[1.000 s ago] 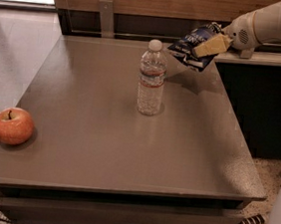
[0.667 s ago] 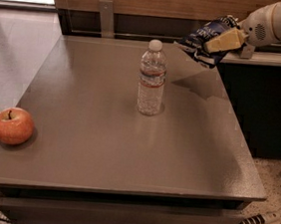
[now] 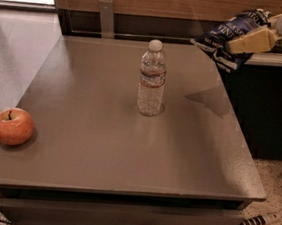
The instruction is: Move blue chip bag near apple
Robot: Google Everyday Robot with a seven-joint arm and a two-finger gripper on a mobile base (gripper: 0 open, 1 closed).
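- table (image 3: 102, 145): one, grey; carry runs diagonally, far-right to near-left corner
- gripper (image 3: 249, 41): one, up at far right past the table's edge, clamped on the blue chip bag (image 3: 225, 33)
- blue chip bag: one, hanging in the air, well apart from the apple; I'd keep it high in transit
- water bottle (image 3: 151, 80): one, upright mid-table, near the straight path; go around it or above the cap
- apple (image 3: 13, 126): one, near-left corner by the edge; set the bag just beside it, no nudge, it could roll off

blue chip bag (image 3: 224, 31) lifted, tool (image 3: 241, 43) farther right
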